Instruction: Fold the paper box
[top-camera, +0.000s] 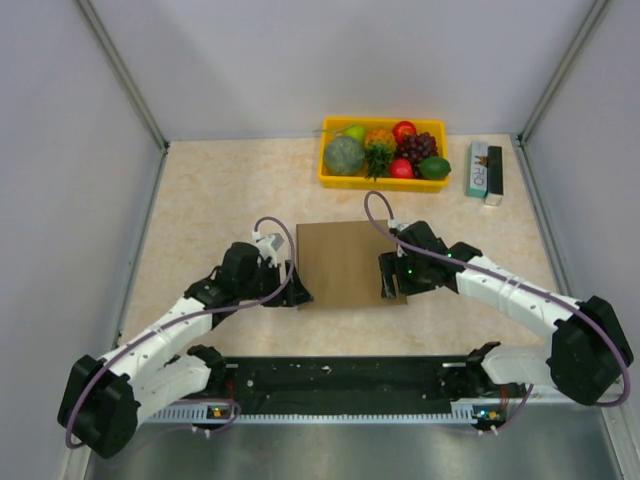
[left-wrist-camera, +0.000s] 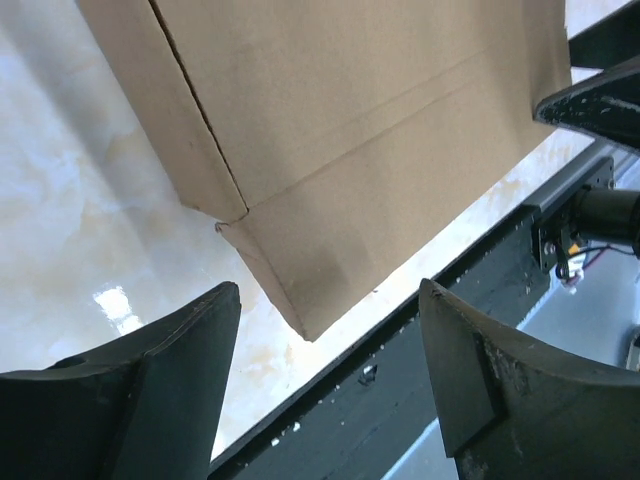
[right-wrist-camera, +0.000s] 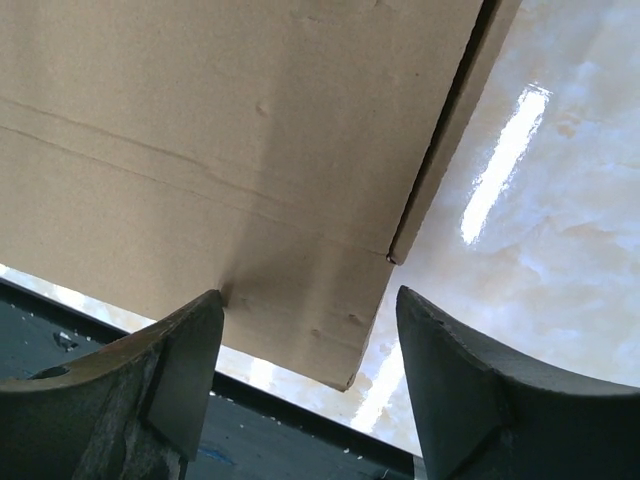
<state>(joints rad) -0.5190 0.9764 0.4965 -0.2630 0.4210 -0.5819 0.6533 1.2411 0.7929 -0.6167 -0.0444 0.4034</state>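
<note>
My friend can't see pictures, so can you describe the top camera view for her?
A flat brown cardboard box lies on the table, with the robot's left gripper at its near-left corner and the right gripper at its near-right corner. Behind it sit a yellow tray of fruit and a small printed carton.

Matt brown cardboard paper box (top-camera: 345, 262), glossy marbled table (top-camera: 220, 200), seemingly plastic yellow tray (top-camera: 350, 182)
</note>
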